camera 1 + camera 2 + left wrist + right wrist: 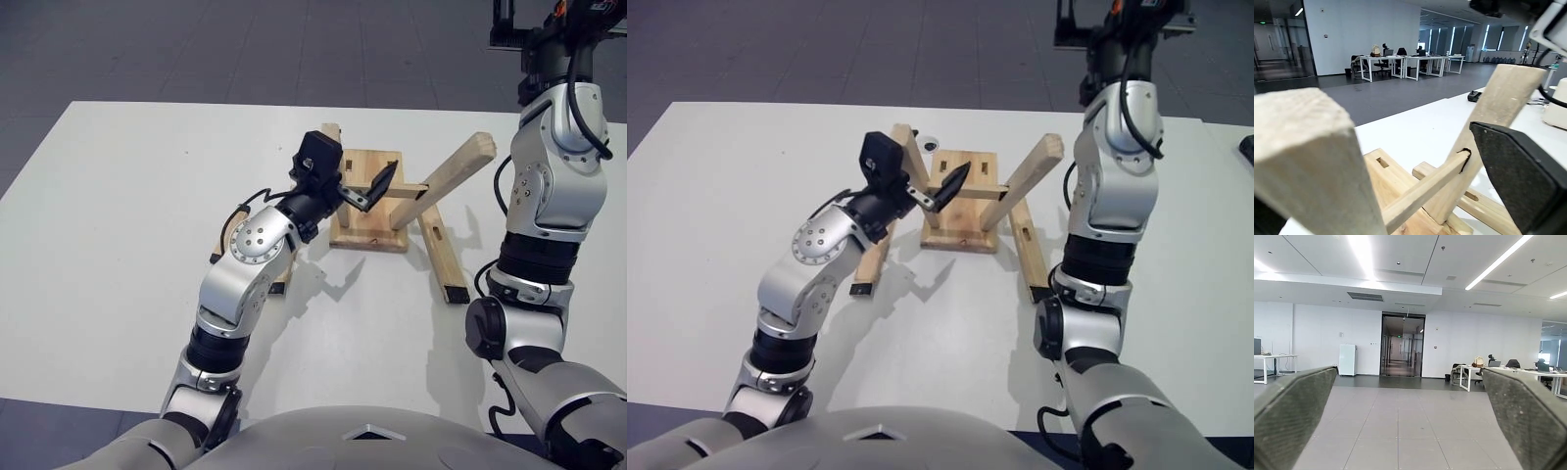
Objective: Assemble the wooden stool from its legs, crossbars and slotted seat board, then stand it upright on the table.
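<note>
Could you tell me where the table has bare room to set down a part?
The white table is bare on the robot's left, from its left edge to the part-built wooden stool, and along the near edge in front of it. It is crowded mid-table, where the left gripper hovers at the stool.

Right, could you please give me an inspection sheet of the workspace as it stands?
Surface: white table.
Job's things: seat board lies flat; tilted leg and left leg rise from it, crossbar between them; loose leg and another piece lie flat on either side.
Clutter: small dark object at the table's right edge.
Grippers: left gripper open by the crossbar; right gripper open, raised.
Cables: black cable on the right arm.
Surroundings: grey floor, office desks.
</note>
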You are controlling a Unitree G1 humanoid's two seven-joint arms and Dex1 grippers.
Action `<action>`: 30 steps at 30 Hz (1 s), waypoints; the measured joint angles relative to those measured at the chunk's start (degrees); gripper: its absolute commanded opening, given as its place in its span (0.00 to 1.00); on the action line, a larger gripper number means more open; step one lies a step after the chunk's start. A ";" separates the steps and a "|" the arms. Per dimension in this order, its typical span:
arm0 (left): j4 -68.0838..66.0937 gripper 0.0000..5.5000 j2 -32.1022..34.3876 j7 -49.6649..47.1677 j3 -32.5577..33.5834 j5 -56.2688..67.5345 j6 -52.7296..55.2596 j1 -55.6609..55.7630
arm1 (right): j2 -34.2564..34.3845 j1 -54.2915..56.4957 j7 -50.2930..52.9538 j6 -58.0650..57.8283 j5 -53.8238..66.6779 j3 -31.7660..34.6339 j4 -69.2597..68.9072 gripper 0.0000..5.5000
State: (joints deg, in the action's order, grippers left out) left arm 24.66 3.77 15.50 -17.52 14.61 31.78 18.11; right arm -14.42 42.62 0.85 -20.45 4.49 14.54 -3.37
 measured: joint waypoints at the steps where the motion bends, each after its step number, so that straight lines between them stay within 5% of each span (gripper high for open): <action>1: 0.06 0.98 0.14 0.08 -0.44 -0.50 -0.09 0.00 | 0.00 -0.03 0.00 -0.01 0.04 0.00 0.04 0.98; 9: 0.64 0.98 -1.40 -5.15 7.00 -1.03 -1.39 1.37 | -0.04 -0.20 0.93 0.24 -0.41 0.09 1.52 0.98; 14: 8.59 0.98 -4.80 -15.00 26.01 9.98 -0.21 13.54 | -0.78 -1.88 10.23 3.11 -3.64 5.16 5.10 0.98; 17: 6.34 0.98 0.99 -22.13 34.41 5.32 3.72 13.43 | -5.05 -4.27 19.42 1.23 -6.66 13.99 6.80 0.98; 21: 2.72 0.98 10.28 -21.75 22.58 -3.31 16.82 2.84 | -8.46 -11.87 20.45 -5.26 -8.99 16.82 6.98 0.98; 24: 3.44 0.98 10.45 -18.72 6.85 -4.17 24.26 -0.04 | -3.94 -16.84 15.77 -10.32 -9.28 7.11 -1.87 0.98; 30: 4.73 0.98 8.28 -19.70 -2.55 -9.06 32.64 4.23 | 9.21 -25.65 13.25 -19.37 -9.64 -11.75 -21.84 0.98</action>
State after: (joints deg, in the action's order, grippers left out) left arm 29.39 12.06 -4.20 -20.07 5.55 64.42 22.34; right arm -5.21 16.98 14.10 -39.83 -5.15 2.79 -25.21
